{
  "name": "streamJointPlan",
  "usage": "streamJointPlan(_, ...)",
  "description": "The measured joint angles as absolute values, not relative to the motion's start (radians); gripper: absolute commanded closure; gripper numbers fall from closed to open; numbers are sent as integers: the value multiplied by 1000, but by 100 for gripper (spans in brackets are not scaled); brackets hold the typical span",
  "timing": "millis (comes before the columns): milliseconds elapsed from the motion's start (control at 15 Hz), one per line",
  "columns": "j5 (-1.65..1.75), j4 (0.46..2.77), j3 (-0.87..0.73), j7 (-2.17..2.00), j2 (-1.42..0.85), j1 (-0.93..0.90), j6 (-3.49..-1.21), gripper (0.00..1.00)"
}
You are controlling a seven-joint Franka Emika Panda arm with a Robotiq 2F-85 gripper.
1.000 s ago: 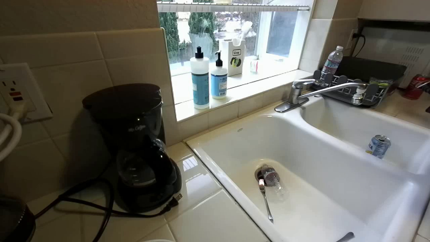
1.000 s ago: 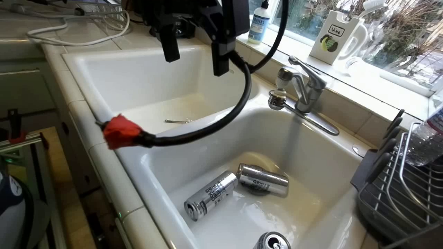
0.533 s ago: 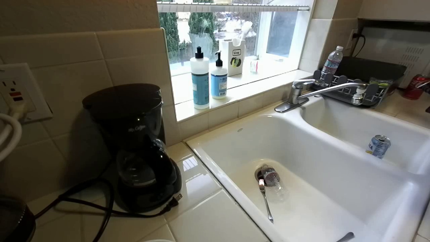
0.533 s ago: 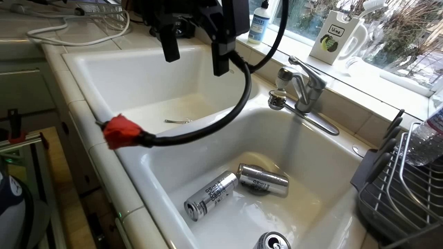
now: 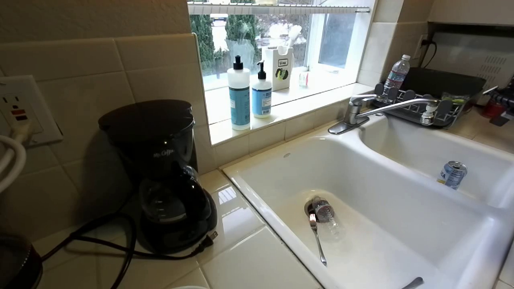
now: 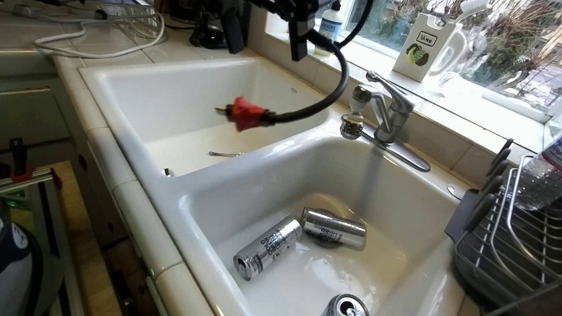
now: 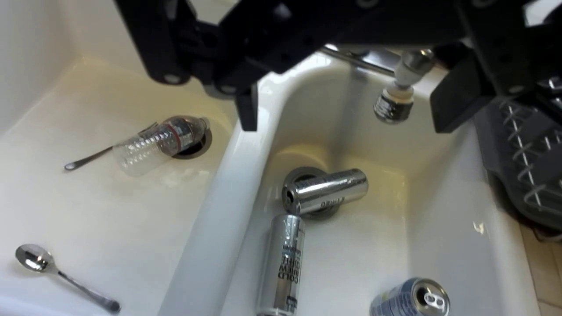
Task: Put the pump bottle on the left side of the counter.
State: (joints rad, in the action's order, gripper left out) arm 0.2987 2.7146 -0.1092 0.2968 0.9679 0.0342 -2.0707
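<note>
Two fingers (image 6: 299, 46) of the black pincer (image 6: 267, 49) hang spread and empty above the white double sink (image 7: 215, 228), with the blue-labelled plastic pump bottle (image 5: 262, 100) standing upright and well apart, beyond them on the pale windowsill (image 5: 297, 105).

Kitchen, sink area. Double sink (image 5: 381, 208), white, set into counter (image 5: 257, 257) of glossy cream tile, grout lines visible; chrome faucet (image 5: 352, 115) at back edge. Coffee maker (image 5: 148, 132), black, marked "Mr. Coffee", beside sink. Dish rack (image 6: 505, 250), dark, wire, at sink's opposite end. Fork (image 5: 318, 241), spoon (image 7: 52, 268), drink cans (image 6: 268, 248) inside sink. Pump bottle (image 5: 262, 99) upright on windowsill (image 5: 305, 102) above. Tiled backsplash (image 5: 88, 100) with power outlet (image 5: 30, 106), white cord (image 5: 20, 155) plugged in.
</note>
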Motion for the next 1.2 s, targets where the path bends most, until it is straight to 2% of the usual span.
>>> streamJointPlan(667,206,2562,-99,329,655,-155,-2567,0)
streamJointPlan(867,152,2487,-96,355,565,-202,-2609,0)
streamJointPlan(1200,152,2489,-93,355,569,-189,-2609,0)
